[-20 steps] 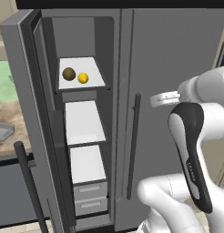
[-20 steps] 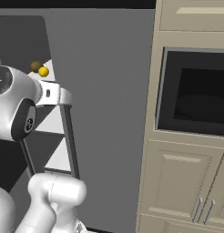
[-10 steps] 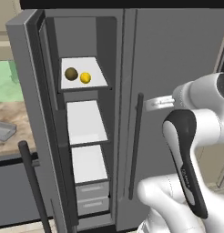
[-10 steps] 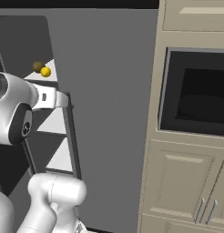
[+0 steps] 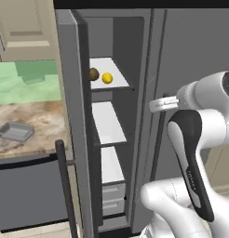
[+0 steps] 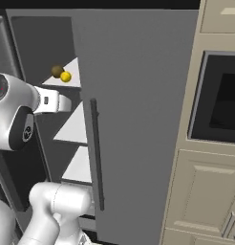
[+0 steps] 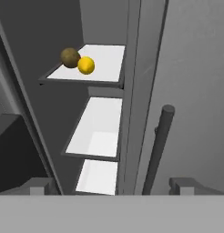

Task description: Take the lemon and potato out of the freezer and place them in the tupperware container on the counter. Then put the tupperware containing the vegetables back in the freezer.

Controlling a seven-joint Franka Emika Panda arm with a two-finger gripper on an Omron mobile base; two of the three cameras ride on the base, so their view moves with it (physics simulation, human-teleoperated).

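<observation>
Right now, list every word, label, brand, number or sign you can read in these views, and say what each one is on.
None readable: the freezer panels, its shelves and the counter carry no text.
Robot arm: a thin line of marks runs down its dark cover, too small to read.

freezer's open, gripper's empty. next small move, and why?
Probably reach up and in toward the lemon on the top shelf of the freezer. The gripper is open and empty, below that shelf; the lemon sits beside the potato, nearer the front.
</observation>
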